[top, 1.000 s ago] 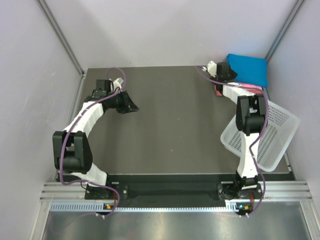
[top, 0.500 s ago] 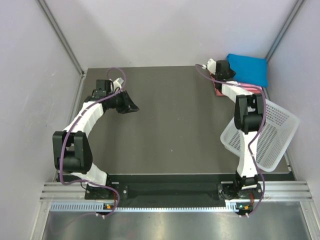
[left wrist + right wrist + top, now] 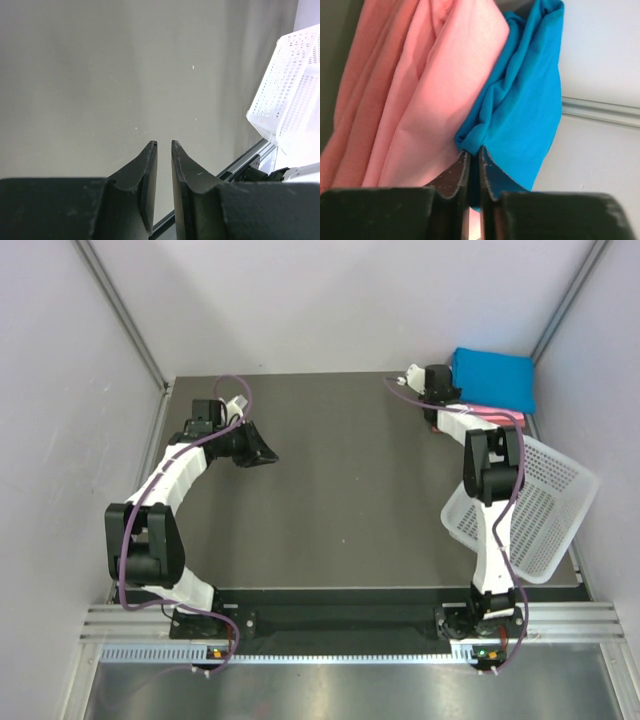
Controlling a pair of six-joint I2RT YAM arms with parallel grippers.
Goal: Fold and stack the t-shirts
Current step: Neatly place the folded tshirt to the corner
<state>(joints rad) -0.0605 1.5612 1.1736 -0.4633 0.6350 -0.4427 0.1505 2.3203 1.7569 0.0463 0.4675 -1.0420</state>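
Observation:
A bright blue t-shirt (image 3: 497, 376) lies folded on top of the pink t-shirts (image 3: 487, 408) in the table's far right corner. In the right wrist view a bunched edge of the blue t-shirt (image 3: 525, 100) sits pinched between my fingers, with the pink t-shirts (image 3: 420, 100) in soft folds to its left. My right gripper (image 3: 447, 382) (image 3: 475, 152) is shut on that blue edge. My left gripper (image 3: 268, 454) (image 3: 164, 145) hangs over bare table at the far left, its jaws a narrow slit apart with nothing between them.
A white perforated basket (image 3: 545, 510) (image 3: 295, 90) leans tilted at the table's right edge, beside the right arm. Grey walls close in the table on three sides, and the stack sits close to the back wall.
My right gripper has closed onto the blue t-shirt's near edge and shifted slightly left. The left arm has not moved.

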